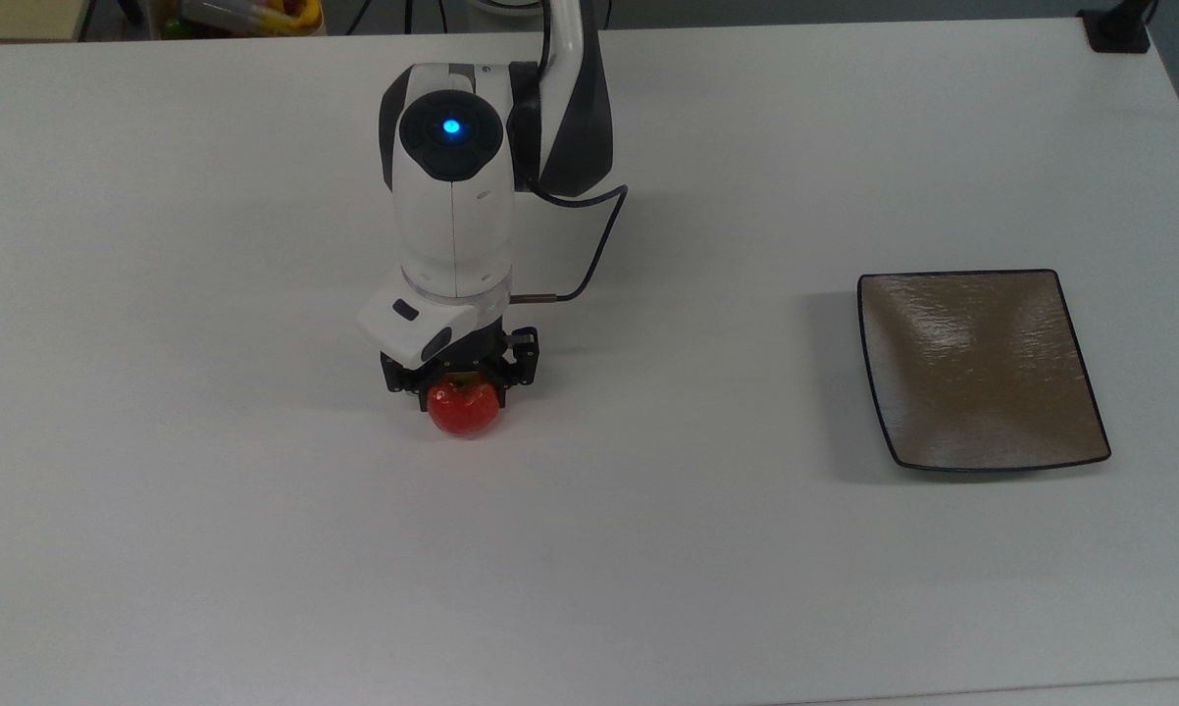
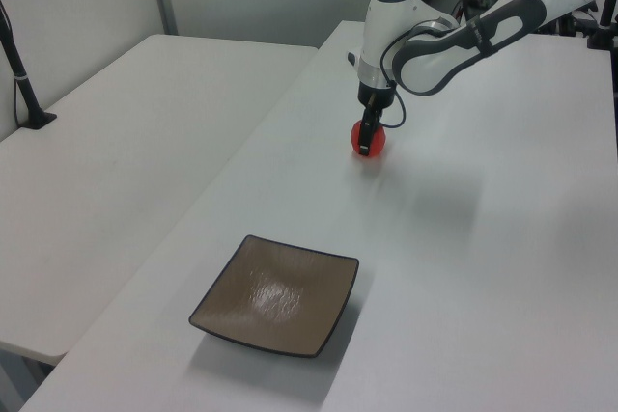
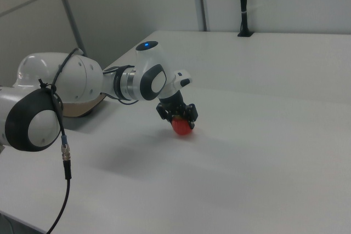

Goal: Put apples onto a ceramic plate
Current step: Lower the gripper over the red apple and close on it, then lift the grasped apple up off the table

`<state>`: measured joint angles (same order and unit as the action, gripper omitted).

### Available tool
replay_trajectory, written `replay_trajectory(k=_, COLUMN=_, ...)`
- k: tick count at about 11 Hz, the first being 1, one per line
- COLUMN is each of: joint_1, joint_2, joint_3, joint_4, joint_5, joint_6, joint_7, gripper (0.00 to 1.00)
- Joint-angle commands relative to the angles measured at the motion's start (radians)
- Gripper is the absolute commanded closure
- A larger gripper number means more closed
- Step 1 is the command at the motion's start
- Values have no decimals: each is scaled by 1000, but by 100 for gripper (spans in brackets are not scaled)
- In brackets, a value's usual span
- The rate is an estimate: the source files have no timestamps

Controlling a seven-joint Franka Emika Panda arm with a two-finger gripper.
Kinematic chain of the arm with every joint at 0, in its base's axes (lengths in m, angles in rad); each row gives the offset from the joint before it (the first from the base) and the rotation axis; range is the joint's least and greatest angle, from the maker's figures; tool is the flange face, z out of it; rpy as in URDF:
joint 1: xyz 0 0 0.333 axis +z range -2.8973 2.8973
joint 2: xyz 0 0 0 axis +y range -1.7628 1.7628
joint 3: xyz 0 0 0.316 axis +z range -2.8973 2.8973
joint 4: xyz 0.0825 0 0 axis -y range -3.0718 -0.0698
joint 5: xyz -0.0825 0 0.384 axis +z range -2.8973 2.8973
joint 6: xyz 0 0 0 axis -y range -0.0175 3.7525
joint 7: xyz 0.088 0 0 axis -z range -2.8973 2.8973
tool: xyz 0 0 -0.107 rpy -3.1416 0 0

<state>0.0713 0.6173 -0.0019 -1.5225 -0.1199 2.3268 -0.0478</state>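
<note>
Nearest in the left view lies the plate (image 2: 275, 308), a square brown dish with a thin dark rim and upturned corners, resting bare on the white surface (image 2: 483, 267). In the top view the plate (image 1: 977, 371) is seen at the top view's right, well apart from everything else. Farther off, the red apple (image 1: 464, 409) sits on the surface, and the gripper (image 1: 461, 385) is lowered over it from above, its black jaws set astride the fruit on either side. Whether the jaws are already pressed against the skin or stand slightly clear cannot be told; the apple (image 2: 368, 139) appears to be touching the surface rather than lifted. Behind the gripper (image 3: 178, 114) the white arm (image 3: 82, 86) is folded back toward its base. The step in hand is judged to be the grasp. A round, glossy fruit may be squeezed out sideways if the jaws close off-centre or too high on its curve, and it could then roll across the surface. A weak hold might also be lost during the long carry to the plate.
</note>
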Motion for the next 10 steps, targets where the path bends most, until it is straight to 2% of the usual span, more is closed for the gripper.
replay_trajectory(k=1, joint_1=1, joint_2=-25, joint_3=0, joint_4=-19, joint_5=-15, joint_6=11, joint_7=-9, gripper=71)
replay_trajectory(k=3, joint_1=2, joint_2=-97, joint_3=0, joint_4=-39, joint_5=-7, joint_6=-25, joint_7=-4, gripper=71)
replay_trajectory(k=6, joint_1=10, joint_2=-247, joint_3=0, joint_4=-39, joint_5=14, joint_6=-208, joint_7=-1, gripper=71)
replay_trajectory(k=8, joint_1=24, joint_2=-350, joint_3=0, joint_4=-44, joint_5=70, joint_6=-298, joint_7=-6, gripper=71)
replay_trajectory(k=10, joint_1=56, joint_2=-447, joint_3=-1, joint_4=-91, joint_5=83, joint_6=-369, joint_7=-7, gripper=71)
